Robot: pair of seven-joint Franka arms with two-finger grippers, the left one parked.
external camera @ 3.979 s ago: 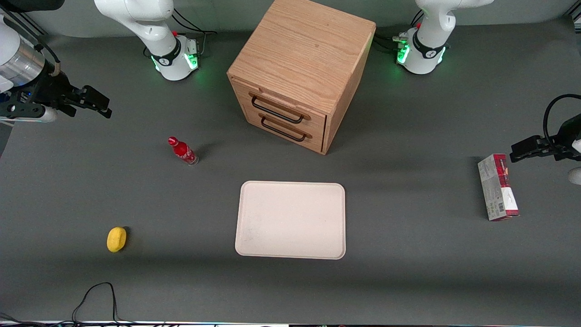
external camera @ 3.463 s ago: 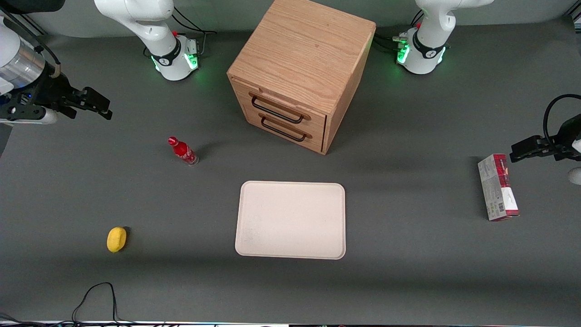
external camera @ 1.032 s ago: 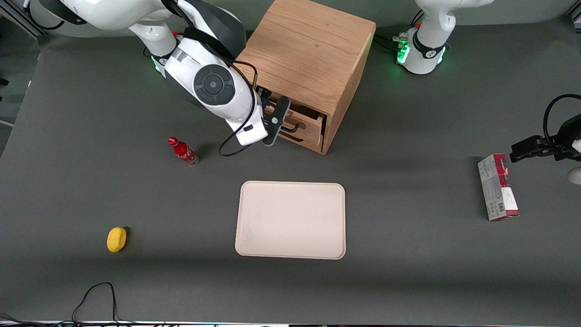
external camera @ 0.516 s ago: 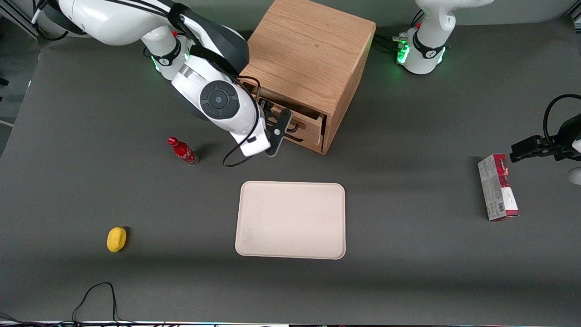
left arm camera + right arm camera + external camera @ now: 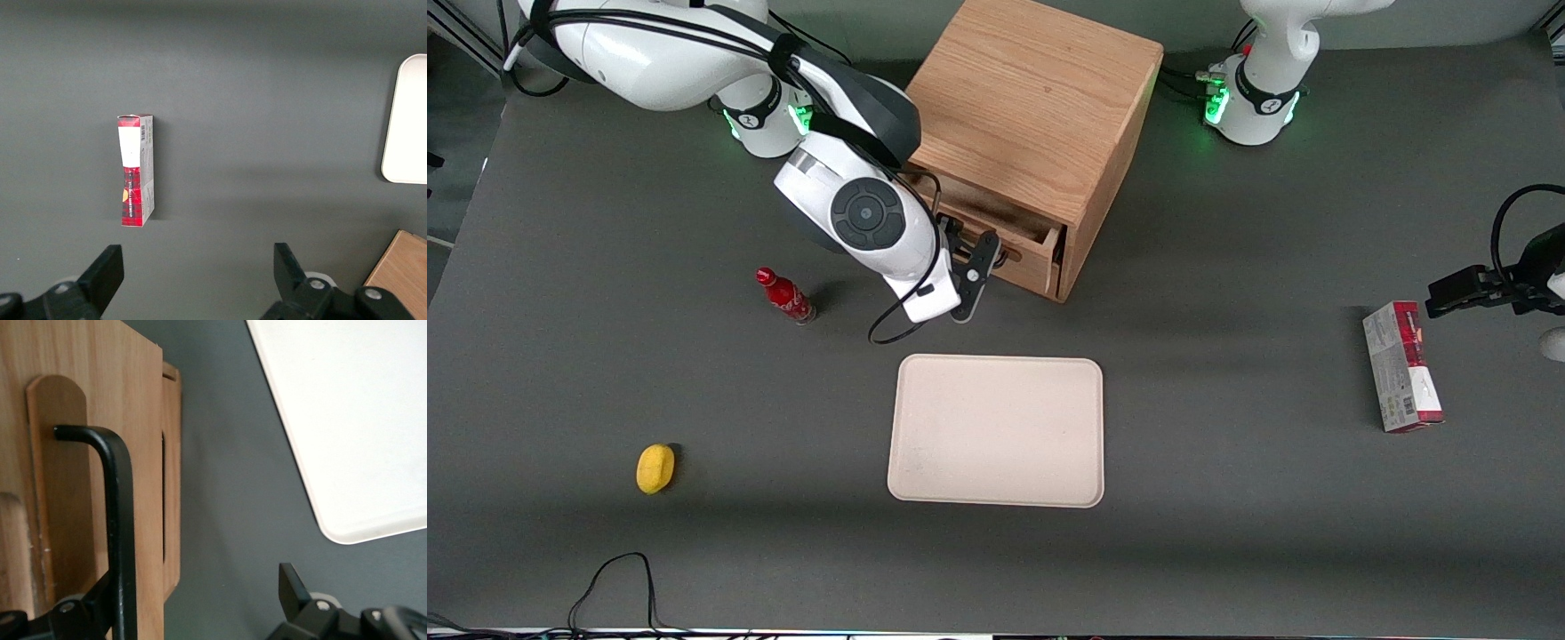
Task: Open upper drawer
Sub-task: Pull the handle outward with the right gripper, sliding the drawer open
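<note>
Drawer work first: the upper drawer (image 5: 1021, 242) stands partly pulled out of the oak cabinet (image 5: 1040, 107), its dark opening showing under the cabinet's top. Your end effector (image 5: 971, 267) sits in front of that drawer, at its black wire handle (image 5: 120, 533). In the right wrist view the bar runs just beside one finger (image 5: 87, 610), with the other finger (image 5: 293, 590) well apart, so the fingers are spread and not clamped on it. On the table (image 5: 1227, 533) you have a white tray (image 5: 997, 431) nearer the front camera, and a red bottle (image 5: 785, 296) toward the working arm's end.
</note>
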